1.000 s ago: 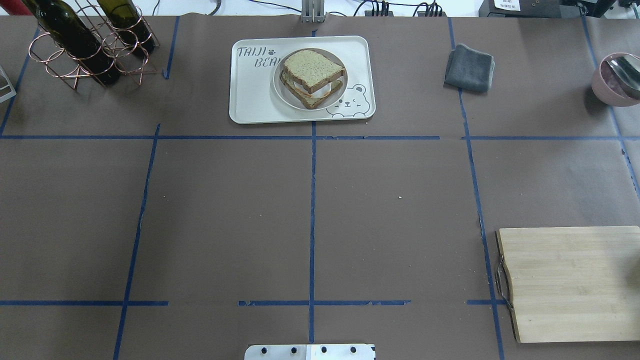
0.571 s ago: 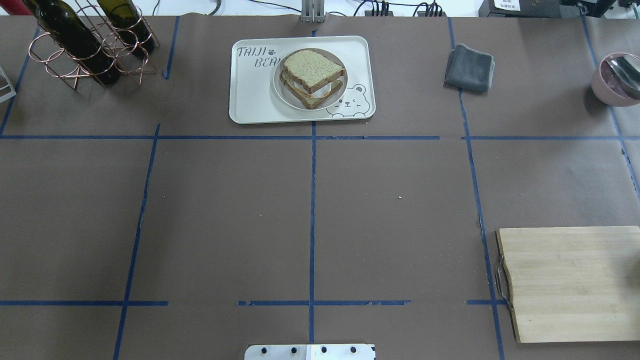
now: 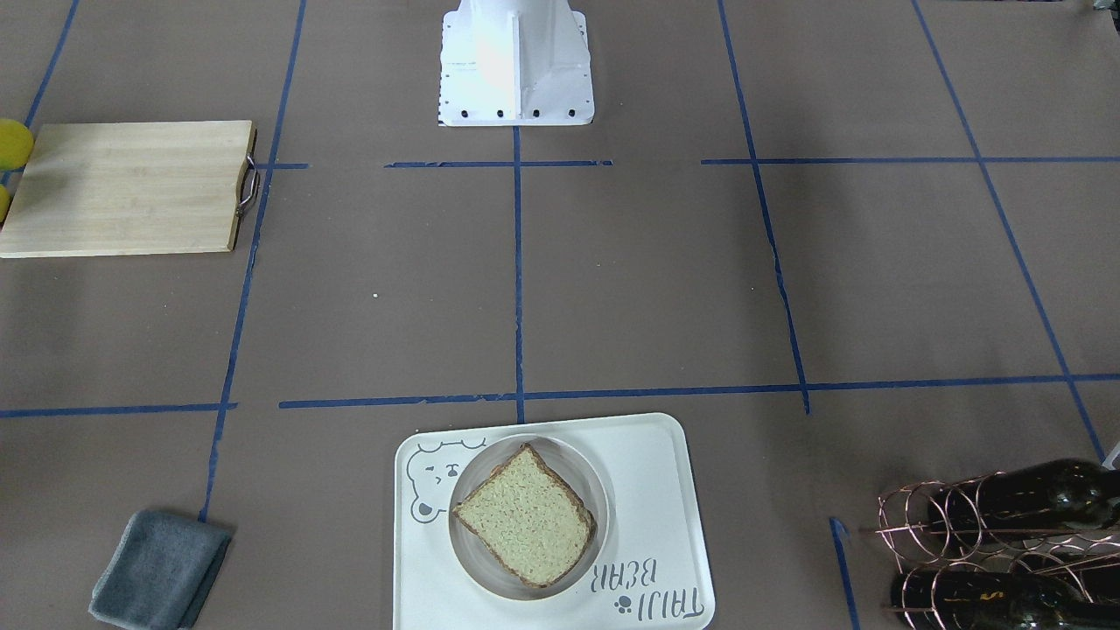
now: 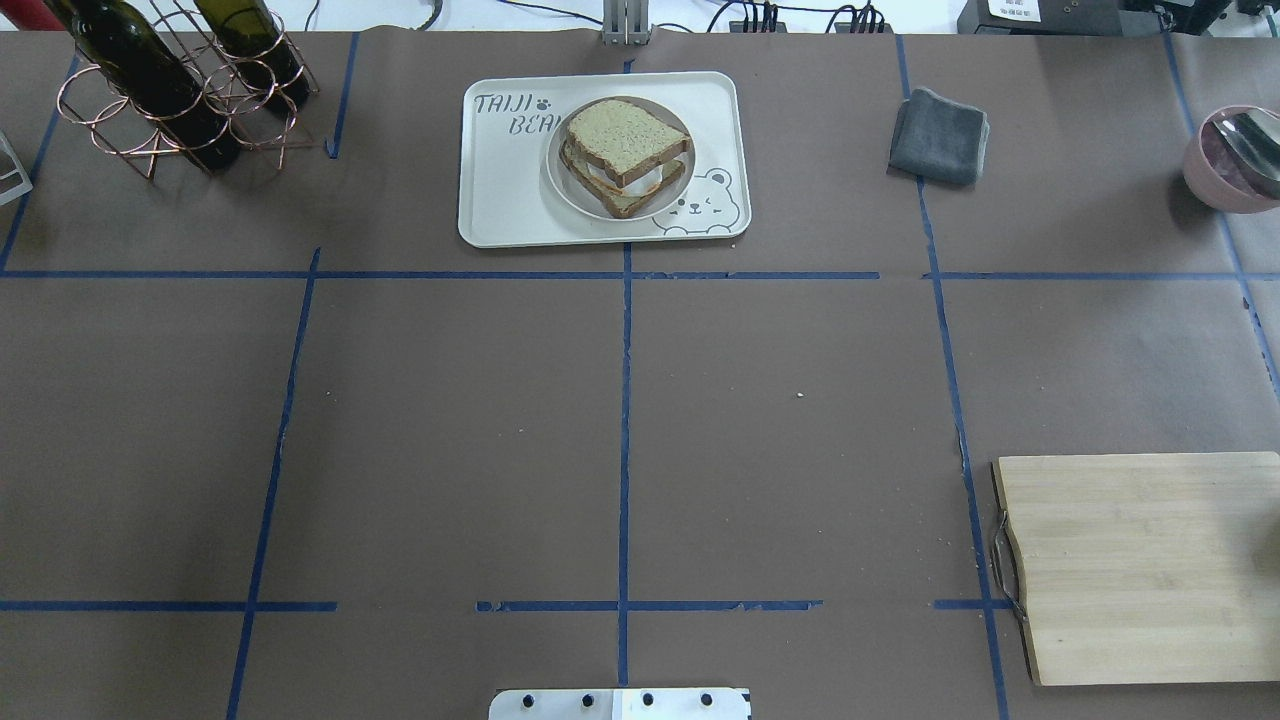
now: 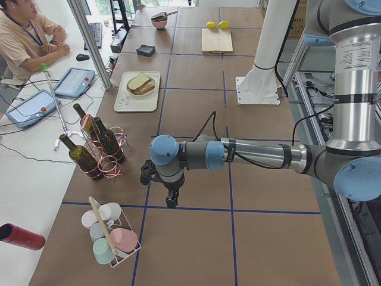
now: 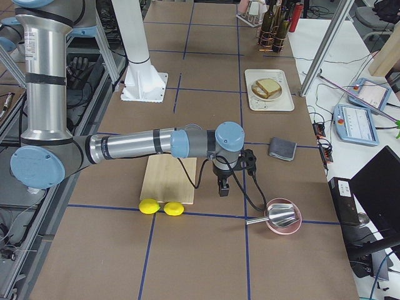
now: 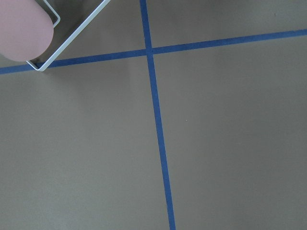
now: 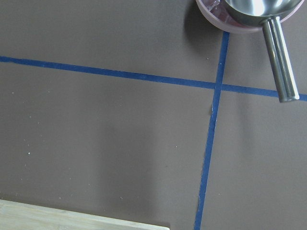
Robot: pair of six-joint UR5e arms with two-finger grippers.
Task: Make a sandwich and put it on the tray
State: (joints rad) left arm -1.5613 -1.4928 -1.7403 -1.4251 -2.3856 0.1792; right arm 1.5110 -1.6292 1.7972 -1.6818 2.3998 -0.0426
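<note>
The sandwich [image 4: 625,152], two brown-crusted bread slices with a white and orange egg between, sits on a small round cream plate [image 4: 565,188] on the bear tray [image 4: 500,200] at the table's far middle. In the front-facing view only the top slice of the sandwich [image 3: 525,514] shows, on the tray [image 3: 665,490]. My left gripper [image 5: 171,199] hangs over bare table off to the left, far from the tray. My right gripper [image 6: 224,187] hangs beside the cutting board. Both show only in the side views, so I cannot tell whether they are open or shut.
A wooden cutting board [image 4: 1140,565] lies at the near right, with two lemons [image 6: 159,207] beside it. A grey cloth [image 4: 940,135] and a pink bowl with a metal scoop [image 4: 1235,160] are at the far right. A bottle rack [image 4: 180,90] stands far left, and a cup rack [image 5: 110,232] lies beyond it.
</note>
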